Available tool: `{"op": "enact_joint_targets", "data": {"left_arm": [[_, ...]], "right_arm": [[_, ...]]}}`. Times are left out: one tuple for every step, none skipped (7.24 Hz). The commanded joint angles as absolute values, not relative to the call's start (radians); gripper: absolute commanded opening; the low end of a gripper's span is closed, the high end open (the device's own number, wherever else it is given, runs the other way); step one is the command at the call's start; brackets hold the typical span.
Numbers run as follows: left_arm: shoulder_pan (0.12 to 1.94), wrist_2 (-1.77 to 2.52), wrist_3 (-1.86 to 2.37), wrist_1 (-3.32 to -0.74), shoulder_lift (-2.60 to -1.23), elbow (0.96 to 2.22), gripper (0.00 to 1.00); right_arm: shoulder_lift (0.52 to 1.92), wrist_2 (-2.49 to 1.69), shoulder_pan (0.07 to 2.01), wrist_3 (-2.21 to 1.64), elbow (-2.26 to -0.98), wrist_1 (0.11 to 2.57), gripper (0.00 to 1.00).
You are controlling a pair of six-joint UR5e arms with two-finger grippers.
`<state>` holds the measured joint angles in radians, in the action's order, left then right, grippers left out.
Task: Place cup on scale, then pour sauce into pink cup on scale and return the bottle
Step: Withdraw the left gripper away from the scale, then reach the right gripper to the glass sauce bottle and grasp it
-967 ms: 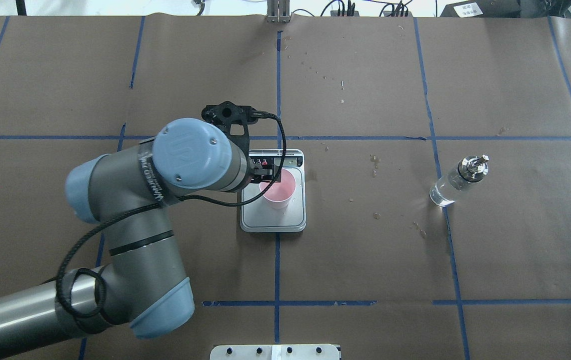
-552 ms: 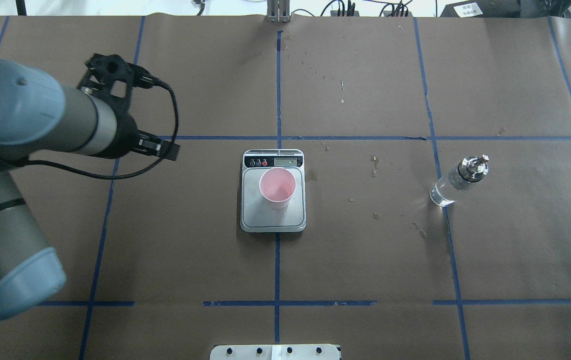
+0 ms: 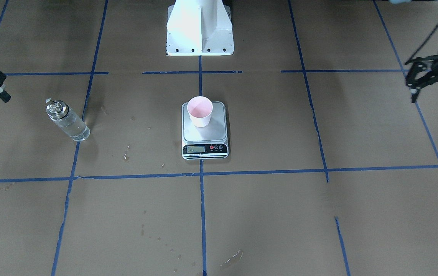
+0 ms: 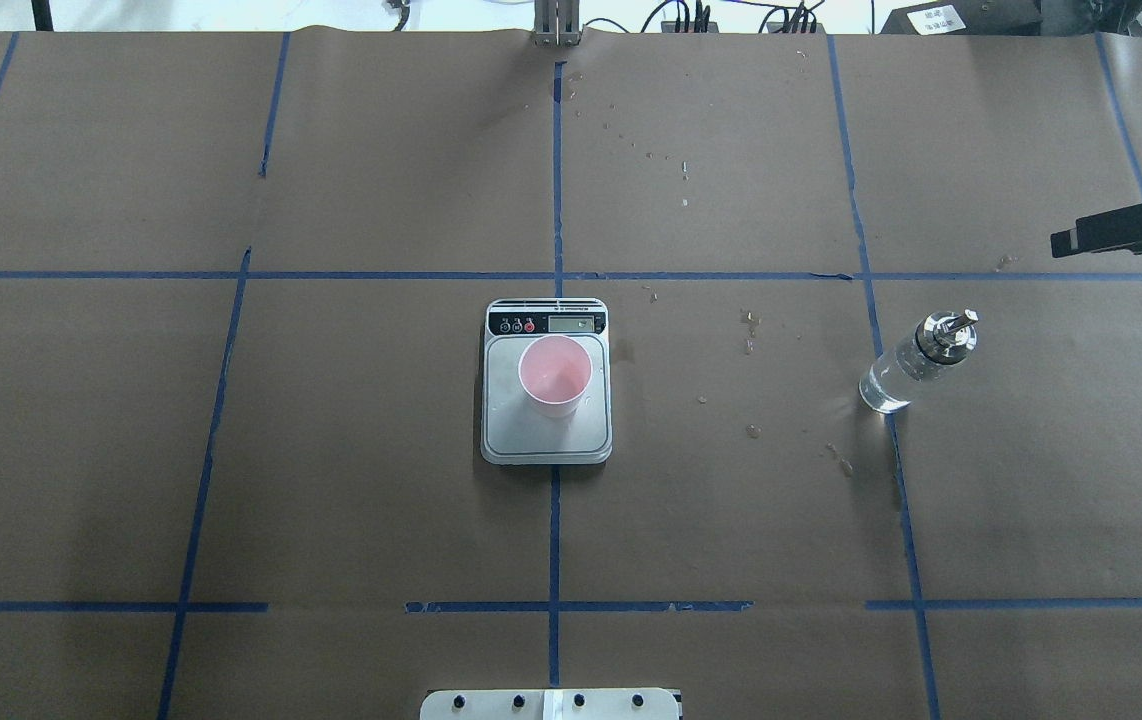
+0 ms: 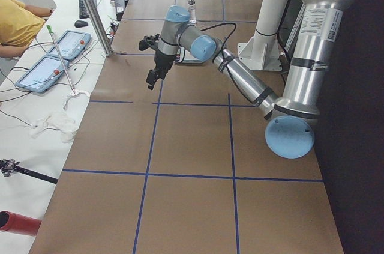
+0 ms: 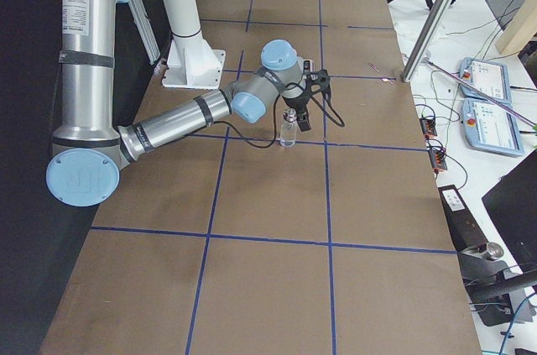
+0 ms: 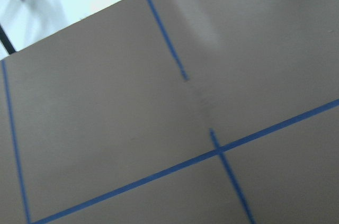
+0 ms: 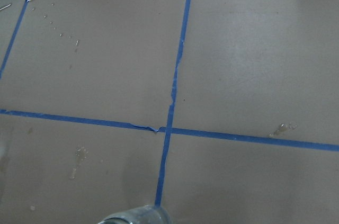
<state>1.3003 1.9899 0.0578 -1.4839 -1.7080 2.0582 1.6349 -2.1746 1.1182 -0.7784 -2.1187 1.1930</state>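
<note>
Though cropped overhead, left claw (image 3: 414,86) front-on.

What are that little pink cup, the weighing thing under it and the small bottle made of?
The cup looks like matte paper, maybe thin plastic: dull pink, no glare. The scale has a satin grey metal-looking platform and glossy black display strip. The bottle seems clear glass or hard plastic: see-through, bright glints. Its cap looks like shiny metal.

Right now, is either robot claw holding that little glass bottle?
No, the glass bottle stands alone on the brown paper, the right gripper apart from it.
</note>
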Motion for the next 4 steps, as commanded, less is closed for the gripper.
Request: {"op": "enact_joint_targets", "data": {"left_arm": [[1.669,2.156,-0.367,-1.480,-1.661,1.805,1.00],[1.713,2.239,-0.453,-1.495,-1.657,1.682,1.00],[1.745,2.252,-0.527,-1.518,-1.628,1.636,1.00],[1.746,2.253,-0.523,-1.522,-1.594,1.646,1.00]], "right_arm": [[1.621,-2.102,1.024,-0.866,-2.238,1.324,1.00],[1.624,-2.009,0.940,-0.938,-2.276,1.324,1.00],[1.643,-1.917,0.854,-0.984,-2.307,1.321,1.00],[1.673,-1.807,0.765,-1.027,-2.324,1.293,1.00]]}}
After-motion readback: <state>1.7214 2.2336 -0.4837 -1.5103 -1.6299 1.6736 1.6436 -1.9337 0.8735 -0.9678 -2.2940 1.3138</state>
